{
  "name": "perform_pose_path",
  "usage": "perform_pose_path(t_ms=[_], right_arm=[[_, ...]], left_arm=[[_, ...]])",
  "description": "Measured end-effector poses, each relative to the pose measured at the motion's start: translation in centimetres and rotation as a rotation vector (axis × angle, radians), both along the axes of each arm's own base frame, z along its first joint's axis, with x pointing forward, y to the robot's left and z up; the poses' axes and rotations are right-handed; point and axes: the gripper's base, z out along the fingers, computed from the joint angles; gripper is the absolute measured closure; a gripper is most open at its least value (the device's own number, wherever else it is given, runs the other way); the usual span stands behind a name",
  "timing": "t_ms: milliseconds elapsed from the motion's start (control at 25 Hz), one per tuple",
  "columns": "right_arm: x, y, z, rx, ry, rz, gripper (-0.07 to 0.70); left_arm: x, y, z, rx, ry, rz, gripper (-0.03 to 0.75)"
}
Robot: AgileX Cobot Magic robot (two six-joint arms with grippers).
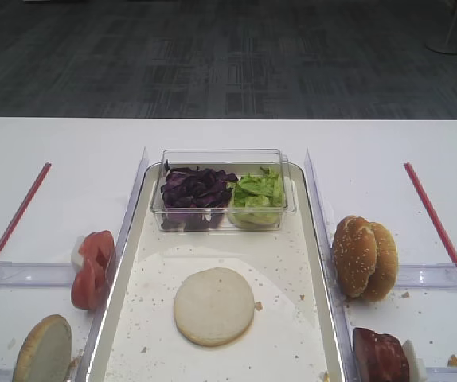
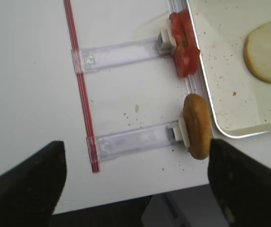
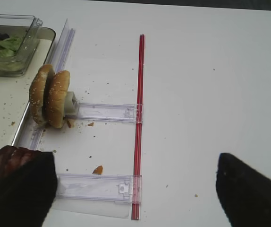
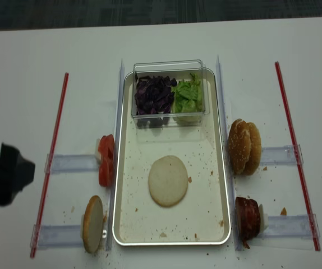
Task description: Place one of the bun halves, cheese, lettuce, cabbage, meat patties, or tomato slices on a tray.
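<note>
1. I see the plain bun half [image 1: 213,306] flat on the floor of the tray [image 1: 125,298], cut face up, roughly centre, nothing touching it.
2. Clear plastic box [image 1: 222,189] sits at the tray's far end: cabbage [image 1: 195,189] in its left part, lettuce [image 1: 257,191] in its right.
3. Left of the tray, outside the rim: tomato slices [image 1: 91,269] on edge, and nearer me a second plain bun half on edge [image 1: 44,350].
4. Right of the tray: sesame buns [image 1: 364,257] on edge, meat patties [image 1: 380,356] nearer the front edge.
5. Left gripper [image 2: 135,182]: fingers spread wide, nothing between them, hanging over bare table left of the tray, well apart from the food.
6. Right gripper [image 3: 135,189]: fingers also wide apart and empty, over the table right of the tray; its left finger [image 3: 20,194] overlaps the patties in the wrist view, and I can't tell whether it touches them.
</note>
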Motion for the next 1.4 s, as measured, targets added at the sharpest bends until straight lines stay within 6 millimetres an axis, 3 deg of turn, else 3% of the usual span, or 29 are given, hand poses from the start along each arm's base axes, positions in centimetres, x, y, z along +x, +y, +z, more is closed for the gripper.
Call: perform_pose_path(t_ms=[360, 640, 800, 1000, 1400], right_arm=[[0.0, 0.0, 0.0, 0.0, 0.0, 0.0, -0.061], [0.0, 0.0, 0.0, 0.0, 0.0, 0.0, -0.06], [0.0, 0.0, 0.0, 0.0, 0.0, 0.0, -0.061], [0.0, 0.0, 0.0, 0.0, 0.0, 0.0, -0.06], [0.0, 0.0, 0.0, 0.0, 0.0, 0.0, -0.06]], left_arm=[[-7.0, 0.2, -3.6, -0.035, -0.123, 0.02, 0.152], [-10.5, 0.3, -6.3, -0.045, -0.251, 0.021, 0.152], [-12.1, 0.4, -6.6, -0.05, -0.354, 0.022, 0.152], [-13.3, 0.8, -6.7, -0.045, -0.436, 0.062, 0.152], [-13.4, 1.3, -6.8, -0.029, -0.448, 0.127, 0.152]])
